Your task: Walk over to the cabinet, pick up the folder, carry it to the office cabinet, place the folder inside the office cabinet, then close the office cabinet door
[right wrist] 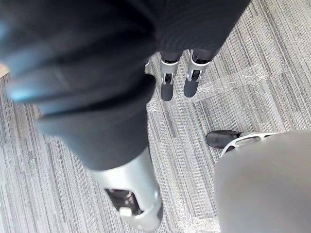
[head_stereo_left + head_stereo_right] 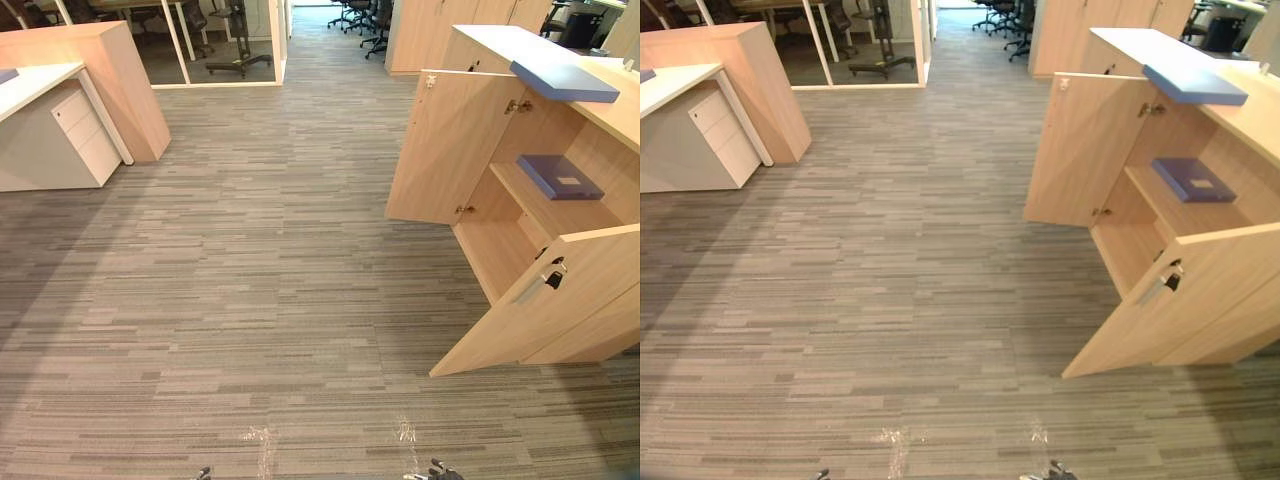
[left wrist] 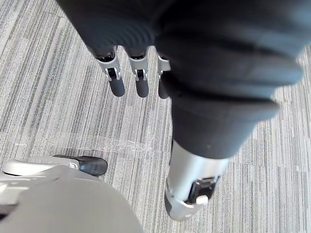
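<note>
**Cabinet open, one folder on its shelf, both hands bare**

Left eye view: the cabinet (image 2: 620, 115) stands at the right with both doors swung out over the carpet (image 2: 260, 280). A shelf (image 2: 545, 208) splits its inside. The shelf folder (image 2: 560, 176), dark blue, lies flat on that shelf in the upper compartment, well back from the front edge. The top folder (image 2: 563, 82), lighter blue, lies on the cabinet's top with one end hanging past the front edge, above the opening. The far door (image 2: 440, 150) stands square to the cabinet front. The near door (image 2: 545, 305) angles out toward the robot, narrowing the way in from that side. Between the cabinet and the desk (image 2: 30, 85) with its drawer unit (image 2: 85, 135) at the left, the carpet runs wide and open to the chairs (image 2: 365, 20) at the back.

Right eye view: the near door carries a handle (image 2: 1160, 285) on its outer face, near the free edge.

Left wrist view: the left hand (image 3: 141, 82) hangs above the carpet, fingers straight and apart, holding nothing.

Right wrist view: the right hand (image 1: 167, 85) hangs likewise, fingers straight, holding nothing.
</note>
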